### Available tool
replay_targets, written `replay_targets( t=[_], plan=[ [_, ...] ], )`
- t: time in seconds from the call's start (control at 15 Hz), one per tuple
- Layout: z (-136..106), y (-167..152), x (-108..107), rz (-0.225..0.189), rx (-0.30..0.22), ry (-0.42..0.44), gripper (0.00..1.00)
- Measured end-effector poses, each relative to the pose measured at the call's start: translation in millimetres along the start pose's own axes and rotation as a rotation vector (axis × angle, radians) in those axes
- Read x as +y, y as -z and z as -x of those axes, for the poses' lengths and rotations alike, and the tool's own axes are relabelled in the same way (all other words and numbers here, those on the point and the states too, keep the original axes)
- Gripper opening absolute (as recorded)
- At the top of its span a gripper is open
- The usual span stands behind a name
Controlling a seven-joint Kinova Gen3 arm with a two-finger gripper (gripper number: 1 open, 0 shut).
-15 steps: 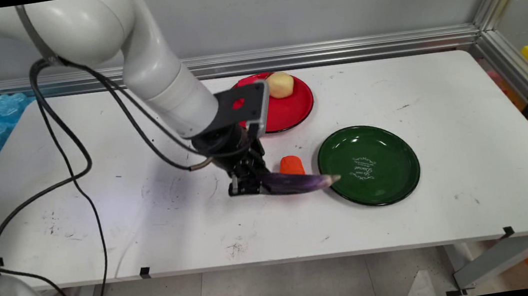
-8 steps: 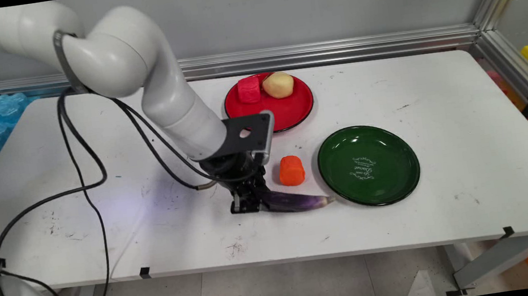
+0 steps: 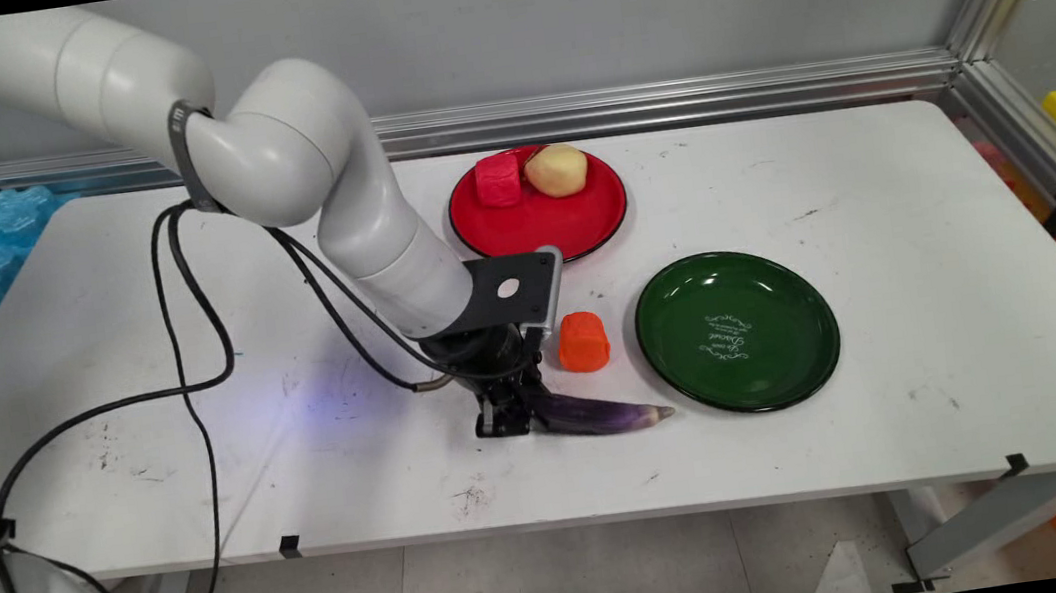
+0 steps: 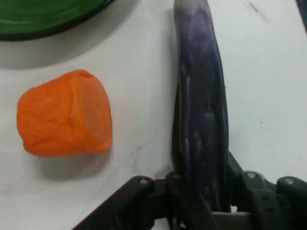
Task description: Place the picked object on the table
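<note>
Hand view shows my claw (image 4: 201, 201) gripping the eggplant (image 4: 201, 110) by one end — it lies along the bench (image 3: 205, 457). An orange piece (image 4: 64, 115) sits just beside it.

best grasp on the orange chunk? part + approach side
Take the orange chunk across its two flat flanks, coming straight down from above. It sits low and blocky, apart from the eggplant that the gripper holds and the green plate, so fingers should fit either side.

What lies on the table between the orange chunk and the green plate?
Nothing: bare white table separates the orange chunk from the green plate, clearest in the main view. The eggplant lies nearer the camera.
</note>
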Motion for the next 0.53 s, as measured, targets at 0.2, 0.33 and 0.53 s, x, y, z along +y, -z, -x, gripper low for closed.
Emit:
replay_targets(
  t=[0.2,0.33,0.53],
  plan=[
    [3,-2,-1,-0.002,0.004,-0.018,1.00],
    [4,1,-1,-0.004,0.011,-0.029,1.00],
    [4,11,0,-0.008,0.028,-0.030,1.00]
  ],
)
